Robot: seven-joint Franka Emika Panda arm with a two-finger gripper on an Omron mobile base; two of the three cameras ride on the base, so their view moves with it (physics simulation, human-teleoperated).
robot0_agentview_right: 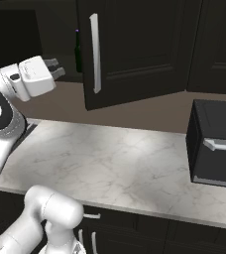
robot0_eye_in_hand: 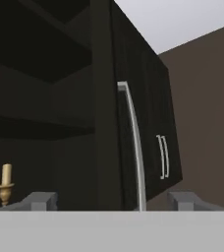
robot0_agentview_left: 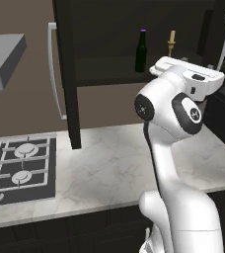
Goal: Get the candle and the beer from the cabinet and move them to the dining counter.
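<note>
The cabinet (robot0_agentview_left: 109, 29) stands with both doors swung out. On its lower shelf the beer (robot0_agentview_left: 141, 51), a dark bottle with a purple cap, stands left of the tan candle (robot0_agentview_left: 171, 43). My gripper (robot0_agentview_right: 56, 68) hovers in front of the shelf, level with it, open and holding nothing. In the hand view its fingertips (robot0_eye_in_hand: 39, 201) stand wide apart, with the right door's edge and long silver handle (robot0_eye_in_hand: 133, 147) straight ahead between them and the candle (robot0_eye_in_hand: 5, 184) at far left. A sliver of the beer (robot0_agentview_right: 78, 52) shows behind the right door (robot0_agentview_right: 130, 49). The dining counter is out of view.
A marble counter (robot0_agentview_left: 109, 168) with a gas hob (robot0_agentview_left: 20, 168) lies below the cabinet. A black appliance (robot0_agentview_right: 216, 149) sits on it at the right. The left door's handle (robot0_agentview_left: 55, 74) and a grey hood (robot0_agentview_left: 3, 59) hang at the left.
</note>
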